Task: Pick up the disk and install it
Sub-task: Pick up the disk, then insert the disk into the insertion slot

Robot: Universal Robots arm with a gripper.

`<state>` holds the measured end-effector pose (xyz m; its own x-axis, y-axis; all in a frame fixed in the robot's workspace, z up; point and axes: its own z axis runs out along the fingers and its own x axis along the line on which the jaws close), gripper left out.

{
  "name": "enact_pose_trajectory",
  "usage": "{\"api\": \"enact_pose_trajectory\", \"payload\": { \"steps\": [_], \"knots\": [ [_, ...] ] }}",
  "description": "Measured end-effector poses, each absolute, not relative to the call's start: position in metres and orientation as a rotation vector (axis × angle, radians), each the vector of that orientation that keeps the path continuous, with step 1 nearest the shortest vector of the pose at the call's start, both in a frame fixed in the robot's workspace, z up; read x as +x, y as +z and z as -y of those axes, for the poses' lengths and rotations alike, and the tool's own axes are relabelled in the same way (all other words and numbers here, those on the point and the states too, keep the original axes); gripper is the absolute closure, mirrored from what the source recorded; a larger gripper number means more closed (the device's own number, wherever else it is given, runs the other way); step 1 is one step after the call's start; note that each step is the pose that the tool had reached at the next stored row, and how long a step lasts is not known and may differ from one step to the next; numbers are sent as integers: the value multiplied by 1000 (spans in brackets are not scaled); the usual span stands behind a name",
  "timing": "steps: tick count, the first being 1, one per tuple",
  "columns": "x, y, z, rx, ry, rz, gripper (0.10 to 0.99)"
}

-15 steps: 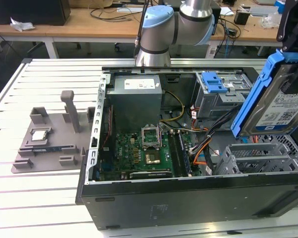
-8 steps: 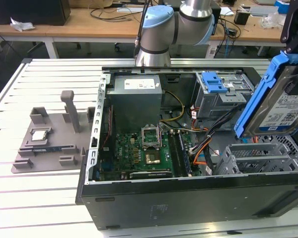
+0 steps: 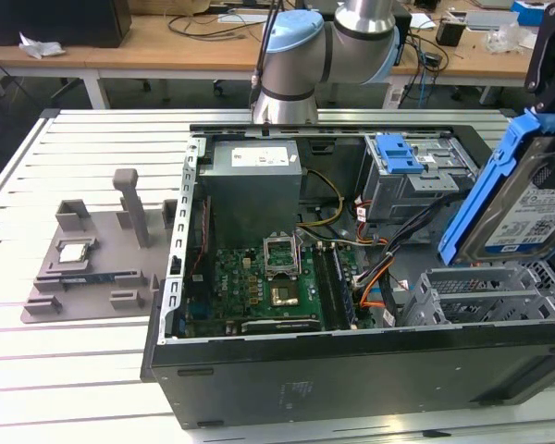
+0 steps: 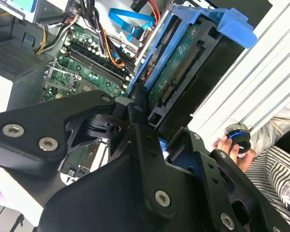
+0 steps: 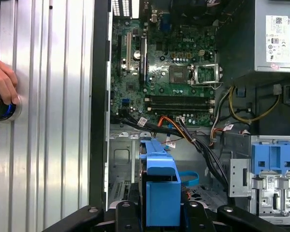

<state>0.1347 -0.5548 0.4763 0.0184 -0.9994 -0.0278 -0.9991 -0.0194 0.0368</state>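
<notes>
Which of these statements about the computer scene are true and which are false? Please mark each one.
1. The robot's hand grips the disk over the open computer case. True.
2. The disk lies flat inside a drive cage. False: it hangs tilted in the robot's hand.
3. A small square chip lies on the grey fixture at the exterior view's left. True.
4. A side panel covers the computer case. False: the case is open and the motherboard shows.
5. In the first wrist view, a person's hand rests on a round knob on the table. True.
</notes>
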Motion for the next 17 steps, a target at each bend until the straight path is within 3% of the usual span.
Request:
{"api": "enact_pose_trajectory", "payload": {
  "steps": [4,17],
  "knots": [
    [135,470,567,2237,-72,2195,718],
    [135,468,567,2237,-72,2195,718]
  ]
}}
